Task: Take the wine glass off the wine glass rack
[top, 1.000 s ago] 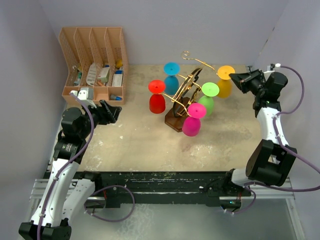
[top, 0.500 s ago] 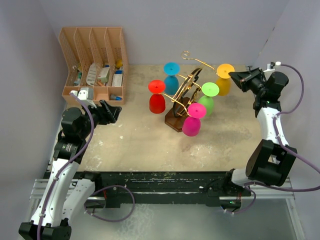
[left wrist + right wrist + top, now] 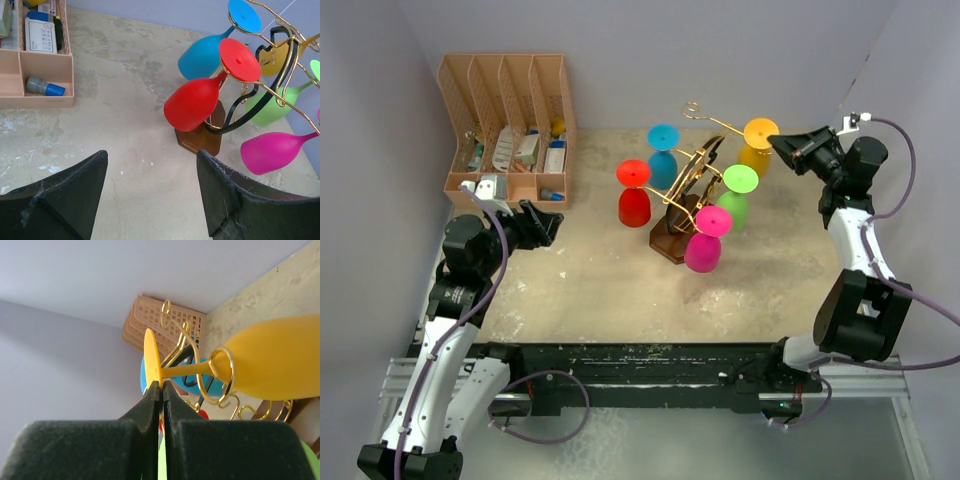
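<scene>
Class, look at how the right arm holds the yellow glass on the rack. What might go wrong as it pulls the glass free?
The right gripper pinches only the thin foot rim of the yellow wine glass, so it may slip. The stem sits in a loop of the gold wire rack; a crooked pull could snag and topple the rack and its other coloured glasses.

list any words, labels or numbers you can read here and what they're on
None can be read.
The white box in the tan organizer has printed lines, too small and blurred to make out.
The yellow wine glass and the rack show no print.
</scene>
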### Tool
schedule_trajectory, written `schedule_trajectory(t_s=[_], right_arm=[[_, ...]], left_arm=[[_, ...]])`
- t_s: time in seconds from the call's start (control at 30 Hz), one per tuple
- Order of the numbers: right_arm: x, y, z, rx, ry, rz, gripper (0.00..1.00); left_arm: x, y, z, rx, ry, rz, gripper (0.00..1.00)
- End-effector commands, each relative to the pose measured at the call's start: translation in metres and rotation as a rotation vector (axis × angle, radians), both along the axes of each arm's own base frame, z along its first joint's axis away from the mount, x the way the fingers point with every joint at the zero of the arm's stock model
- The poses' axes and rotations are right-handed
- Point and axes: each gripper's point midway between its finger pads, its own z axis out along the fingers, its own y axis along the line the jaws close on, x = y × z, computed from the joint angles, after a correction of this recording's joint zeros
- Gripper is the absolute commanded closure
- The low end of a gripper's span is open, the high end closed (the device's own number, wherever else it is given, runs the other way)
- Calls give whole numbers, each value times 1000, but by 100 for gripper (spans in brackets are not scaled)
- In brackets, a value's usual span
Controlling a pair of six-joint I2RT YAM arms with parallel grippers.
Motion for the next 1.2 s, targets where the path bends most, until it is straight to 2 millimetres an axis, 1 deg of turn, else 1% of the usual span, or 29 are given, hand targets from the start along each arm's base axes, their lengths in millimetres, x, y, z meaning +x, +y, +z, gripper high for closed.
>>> schedule_trajectory(t_s=[0.0,0.03,0.07,0.13,0.2,0.33,0.4,0.5,0.57,0.6,0.63,0.7,0.73,0.77,0.8,0.83,0.9,0.93,0.97,1.03,1.13,1.17], right_arm=[[13,1,43,7,-160,20,100],[17,1,46,8,-168,22,100],[19,1,54,3,-187,26,100],[24,3,64,-5,-212,31,100],[28,7,80,-22,-251,40,100],[34,21,112,-107,-309,63,100],[34,34,132,-176,-358,85,100],[27,64,166,-267,-448,134,100],[18,89,185,-355,-514,158,100],[11,104,198,-396,-549,166,100],[4,118,205,-449,-575,172,100],[-16,154,220,-542,-637,198,100],[-32,179,229,-592,-681,226,100],[-43,195,231,-651,-708,235,100],[-54,212,228,-707,-723,248,100],[-61,224,224,-765,-733,242,100],[-78,246,217,-842,-769,246,100],[-87,258,212,-877,-779,244,100],[-96,270,205,-925,-801,245,100],[-115,290,191,-1023,-834,239,100],[-142,307,171,-1148,-874,194,100],[-149,306,166,-1188,-877,157,100]], left_arm=[[2,0,15,4,-58,1,25],[2,0,16,4,-62,1,25],[2,0,16,6,-63,2,25],[1,1,17,6,-69,5,25],[1,1,18,7,-72,7,25],[0,3,20,7,-79,13,25],[-1,3,20,7,-83,15,25],[-2,3,22,6,-89,15,24],[-4,4,25,6,-99,21,23],[-5,6,27,9,-105,27,22],[-7,8,30,14,-109,40,22],[-17,19,34,36,-90,94,21],[-26,27,41,34,-87,132,20],[-38,32,52,28,-99,154,20],[-51,37,72,10,-139,172,20],[-66,42,88,-15,-169,191,21],[-92,48,119,-80,-208,218,26],[-104,51,128,-111,-188,232,29],[-114,52,136,-136,-165,241,31],[-129,53,140,-179,-83,252,31],[-152,57,147,-212,-45,267,30],[-161,61,151,-219,-60,285,29]])
